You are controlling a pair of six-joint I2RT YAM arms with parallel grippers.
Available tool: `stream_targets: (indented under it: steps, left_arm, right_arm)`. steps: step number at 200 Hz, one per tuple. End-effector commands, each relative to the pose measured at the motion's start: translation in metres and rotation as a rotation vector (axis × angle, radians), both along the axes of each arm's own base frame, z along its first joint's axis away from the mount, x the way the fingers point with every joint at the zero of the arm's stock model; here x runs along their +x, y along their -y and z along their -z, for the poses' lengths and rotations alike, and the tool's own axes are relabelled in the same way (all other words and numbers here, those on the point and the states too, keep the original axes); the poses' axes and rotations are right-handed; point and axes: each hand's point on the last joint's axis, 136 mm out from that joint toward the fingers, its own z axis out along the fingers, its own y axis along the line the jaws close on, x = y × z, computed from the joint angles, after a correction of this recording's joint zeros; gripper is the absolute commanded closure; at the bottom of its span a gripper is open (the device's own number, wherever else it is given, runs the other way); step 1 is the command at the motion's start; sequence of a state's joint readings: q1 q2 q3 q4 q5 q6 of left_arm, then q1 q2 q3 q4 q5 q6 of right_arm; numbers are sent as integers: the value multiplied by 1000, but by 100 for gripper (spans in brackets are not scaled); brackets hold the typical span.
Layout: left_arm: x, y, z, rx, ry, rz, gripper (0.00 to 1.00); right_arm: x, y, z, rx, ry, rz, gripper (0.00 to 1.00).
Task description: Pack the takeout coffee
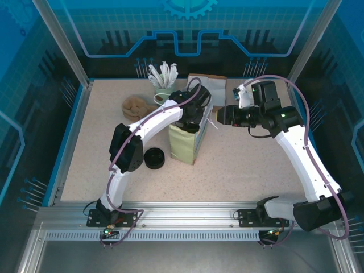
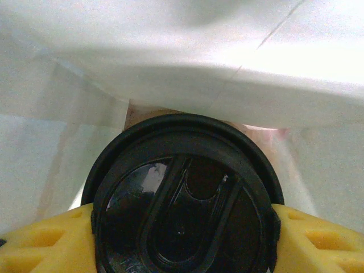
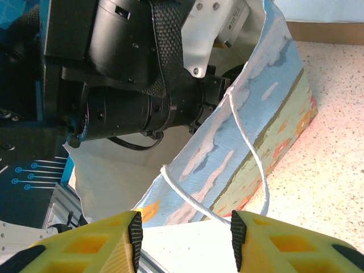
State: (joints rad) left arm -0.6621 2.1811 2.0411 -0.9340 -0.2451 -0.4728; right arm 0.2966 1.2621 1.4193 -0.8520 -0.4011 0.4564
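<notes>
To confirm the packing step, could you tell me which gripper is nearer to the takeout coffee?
Left. The left gripper clasps the takeout coffee inside the paper bag; the right gripper sits outside, at the bag's rim.

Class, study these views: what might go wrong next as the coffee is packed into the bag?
1. The left pincer grips the takeout coffee at its lid; the lid might pop loose.
2. The string handle loops close to the right pincer and may snag, tipping the paper bag.
</notes>
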Motion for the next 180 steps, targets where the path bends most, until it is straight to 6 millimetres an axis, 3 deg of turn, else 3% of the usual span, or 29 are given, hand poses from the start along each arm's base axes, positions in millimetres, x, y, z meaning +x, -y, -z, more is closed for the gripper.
stream_targets:
  steps: [1, 84, 180]
  left_arm:
    - [-10, -7, 46, 52, -126, 0, 40]
    - [-8, -3, 75, 56, -159, 15, 42]
    - [-24, -9, 106, 81, -237, 23, 43]
  right_arm:
    - [-12, -5, 3, 16, -33, -19, 54]
    - [-24, -5, 6, 13, -42, -23, 54]
    - [-14, -12, 6, 33, -48, -16, 54]
